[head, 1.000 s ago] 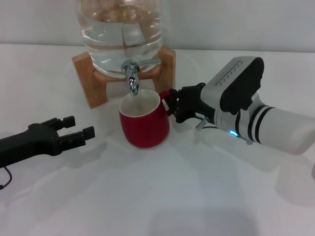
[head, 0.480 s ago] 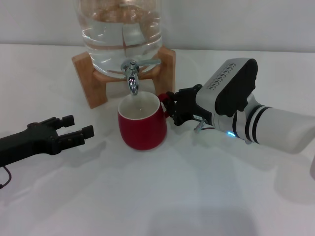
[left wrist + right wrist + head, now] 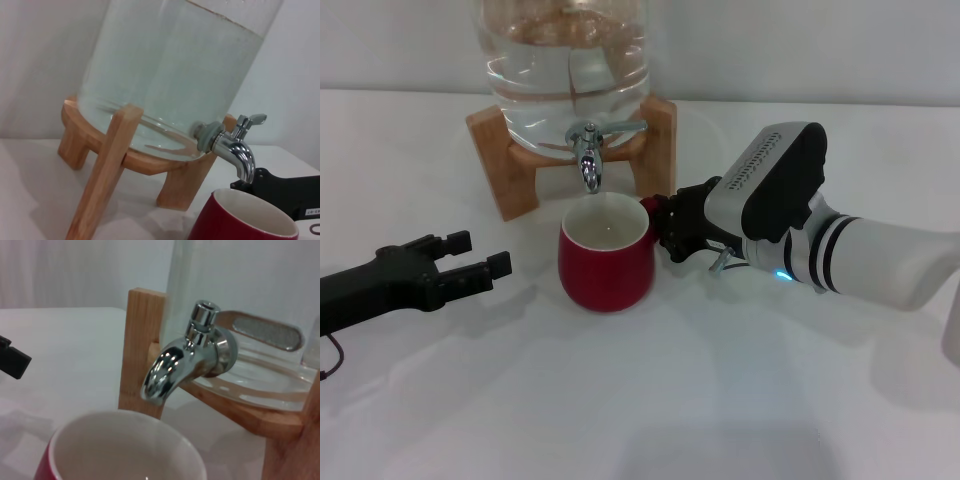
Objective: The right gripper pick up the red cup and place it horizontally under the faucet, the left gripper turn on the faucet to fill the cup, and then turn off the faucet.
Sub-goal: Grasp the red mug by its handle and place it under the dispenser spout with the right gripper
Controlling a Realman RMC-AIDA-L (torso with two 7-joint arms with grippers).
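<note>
Right gripper (image 3: 663, 228) reaches in low and near-level toward the water jug (image 3: 568, 62), fingers clamped on the handle of the red cup (image 3: 605, 255). Cup upright on the table (image 3: 640, 400), directly below the faucet (image 3: 588, 150) spout, in front of the jug's wooden stand (image 3: 510, 165). Handle hidden by the fingers. Left gripper (image 3: 470, 262) rests low, well apart from the jug, fingers spread, holding nothing.

My head camera looks forward and down over the table (image 3: 620, 400). My left wrist camera sits low on the left, close to the jug's wooden stand (image 3: 107, 160), facing right. My right wrist camera looks leftward, very near. All share the faucet (image 3: 588, 158) and cup (image 3: 606, 258).
</note>
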